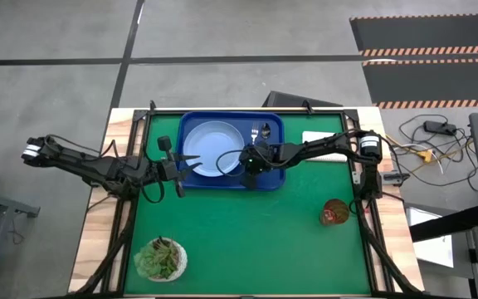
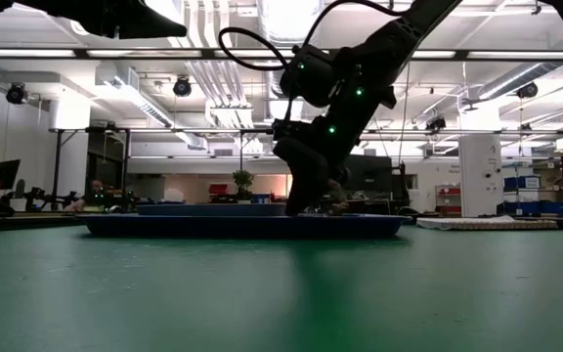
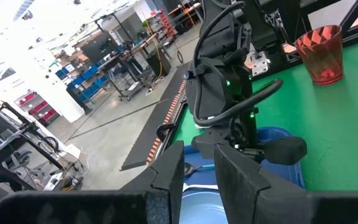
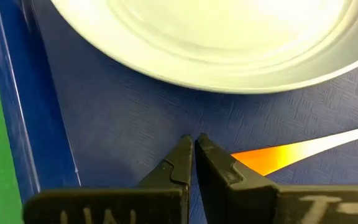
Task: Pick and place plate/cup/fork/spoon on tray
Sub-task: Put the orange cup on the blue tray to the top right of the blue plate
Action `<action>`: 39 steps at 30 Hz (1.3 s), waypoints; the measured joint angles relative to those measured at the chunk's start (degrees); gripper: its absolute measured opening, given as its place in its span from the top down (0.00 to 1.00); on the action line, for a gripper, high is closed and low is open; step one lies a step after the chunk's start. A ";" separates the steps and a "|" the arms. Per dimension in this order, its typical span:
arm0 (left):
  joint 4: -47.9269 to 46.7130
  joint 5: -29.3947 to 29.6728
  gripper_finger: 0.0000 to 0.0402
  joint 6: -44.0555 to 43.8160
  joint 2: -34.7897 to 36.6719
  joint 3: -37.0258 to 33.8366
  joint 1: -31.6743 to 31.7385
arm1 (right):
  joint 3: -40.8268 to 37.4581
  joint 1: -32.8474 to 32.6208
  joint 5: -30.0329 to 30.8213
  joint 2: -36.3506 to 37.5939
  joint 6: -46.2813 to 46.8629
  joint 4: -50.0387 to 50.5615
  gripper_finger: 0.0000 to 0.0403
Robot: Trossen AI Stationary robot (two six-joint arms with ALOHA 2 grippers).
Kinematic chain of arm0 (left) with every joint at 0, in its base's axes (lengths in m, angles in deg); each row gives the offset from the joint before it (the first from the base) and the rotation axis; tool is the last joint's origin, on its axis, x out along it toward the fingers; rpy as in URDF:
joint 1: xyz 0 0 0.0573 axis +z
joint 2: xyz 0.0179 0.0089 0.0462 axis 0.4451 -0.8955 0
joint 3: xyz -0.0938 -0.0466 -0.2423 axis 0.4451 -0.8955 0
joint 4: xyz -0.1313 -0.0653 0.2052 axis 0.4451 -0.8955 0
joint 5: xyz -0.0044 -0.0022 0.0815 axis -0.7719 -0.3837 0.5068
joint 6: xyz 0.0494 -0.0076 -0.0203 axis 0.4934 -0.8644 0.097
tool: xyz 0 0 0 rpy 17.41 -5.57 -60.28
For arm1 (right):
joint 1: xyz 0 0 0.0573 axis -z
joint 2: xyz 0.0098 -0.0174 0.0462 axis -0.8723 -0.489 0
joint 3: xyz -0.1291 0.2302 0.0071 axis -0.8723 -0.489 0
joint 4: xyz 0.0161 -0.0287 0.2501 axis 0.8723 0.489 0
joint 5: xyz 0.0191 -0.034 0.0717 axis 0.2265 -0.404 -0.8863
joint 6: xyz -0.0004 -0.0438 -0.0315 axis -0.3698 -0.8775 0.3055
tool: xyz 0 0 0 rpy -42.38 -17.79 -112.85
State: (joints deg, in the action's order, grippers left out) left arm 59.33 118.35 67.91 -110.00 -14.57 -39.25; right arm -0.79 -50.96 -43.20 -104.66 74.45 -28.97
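Observation:
The dark-blue tray (image 1: pixel 274 176) lies at the table's far middle. The pale-blue plate (image 1: pixel 212 148) lies in its left half and also shows in the right wrist view (image 4: pixel 229 43). The spoon (image 1: pixel 265 130) lies on the tray's far right part. The fork (image 4: pixel 272 155) lies flat on the tray floor. My right gripper (image 4: pixel 193 144) is shut, low over the tray beside the plate, with the orange handle running out from behind one finger. My left gripper (image 1: pixel 182 166) is open and empty at the tray's left edge. The dark-red cup (image 1: pixel 335 212) stands on the table at the right. My right gripper points down at the tray floor with its fingers shut. The fork's orange handle end (image 4: pixel 244 158) lies behind one finger (image 4: pixel 225 168), which hides the place. I cannot tell whether the finger touches the fork. The fork lies flat on the tray.
A potted succulent (image 1: pixel 160 259) stands at the near left. A white pad (image 1: pixel 318 137) lies right of the tray. The green mat (image 1: pixel 247 241) between the tray and the near edge is bare. The cup also shows in the left wrist view (image 3: pixel 321 53).

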 joint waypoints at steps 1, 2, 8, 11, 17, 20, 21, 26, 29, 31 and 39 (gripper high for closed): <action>0.00 -0.01 0.83 0.00 0.00 0.00 0.00 | 0.05 0.00 0.00 0.00 0.00 0.09 0.98; 0.00 -0.01 0.83 0.00 0.00 0.00 0.00 | 0.10 0.00 0.00 0.00 -0.01 0.14 0.98; -0.04 -0.01 0.83 0.00 0.00 -0.01 0.01 | 0.12 -0.50 0.00 0.13 1.58 1.54 0.98; -0.07 -0.01 0.83 0.00 0.00 -0.02 0.00 | 0.11 -1.99 -0.01 1.22 2.68 1.52 0.98; -0.05 0.00 0.83 0.00 0.00 -0.04 0.00 | -0.63 -7.25 0.51 6.27 2.45 1.59 0.98; -0.04 0.00 0.83 -0.05 0.00 -0.07 0.02 | -1.67 -10.47 2.37 10.65 3.95 2.07 0.98; -0.07 -0.01 0.83 -0.07 0.00 -0.07 0.00 | -2.09 -11.54 2.94 12.10 5.23 2.69 0.98; -0.08 -0.01 0.83 -0.11 -0.09 -0.07 0.00 | -4.40 -17.35 3.54 19.96 13.05 5.67 0.98; -0.07 -0.01 0.83 -0.15 -0.20 -0.09 0.00 | -4.95 -21.27 3.76 24.32 19.76 7.73 0.98; 0.04 -0.01 0.83 -0.25 -0.20 -0.11 0.00 | -4.60 -23.98 4.80 27.05 26.12 10.71 0.98; -0.02 -0.01 0.83 -0.28 -0.87 -0.11 0.00 | 2.08 -35.86 9.18 29.79 51.49 28.99 0.98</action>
State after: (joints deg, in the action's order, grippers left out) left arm 59.31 118.34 67.62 -110.87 -14.68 -39.25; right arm 1.29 -86.82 -34.02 -74.87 125.94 0.02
